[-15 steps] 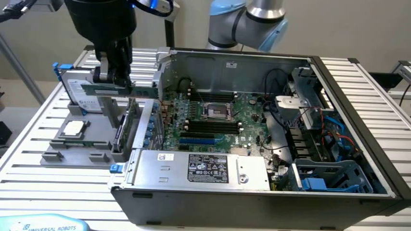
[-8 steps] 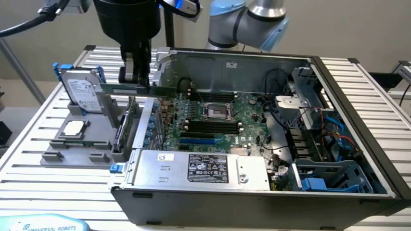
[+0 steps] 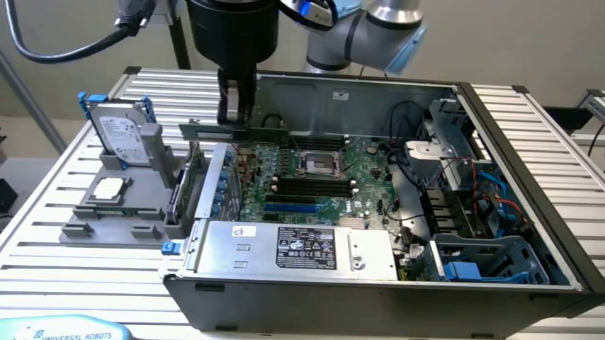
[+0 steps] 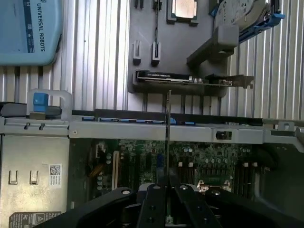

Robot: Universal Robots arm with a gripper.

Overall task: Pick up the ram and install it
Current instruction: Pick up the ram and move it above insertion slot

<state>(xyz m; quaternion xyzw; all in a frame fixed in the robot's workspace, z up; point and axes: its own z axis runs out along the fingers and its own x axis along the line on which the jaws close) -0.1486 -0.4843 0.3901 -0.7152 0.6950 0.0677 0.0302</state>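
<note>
Ram [image 3: 263,132] hangs pinched edge-on between the fingers [image 4: 153,202] of the gripper [image 3: 236,123], its length jutting past them on both sides. Under the fingers runs the computer case [image 3: 283,304] wall rim, with the open motherboard [image 3: 369,170] on one side and the gray holder [image 3: 104,230] on the other.

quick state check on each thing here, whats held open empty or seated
ram: held edge-on in the gripper, not in any slot
gripper: shut on the ram
computer case: open, side panel off
ram slots: empty
hard drive: upright in the grey holder
expansion card: standing in the grey holder
</note>
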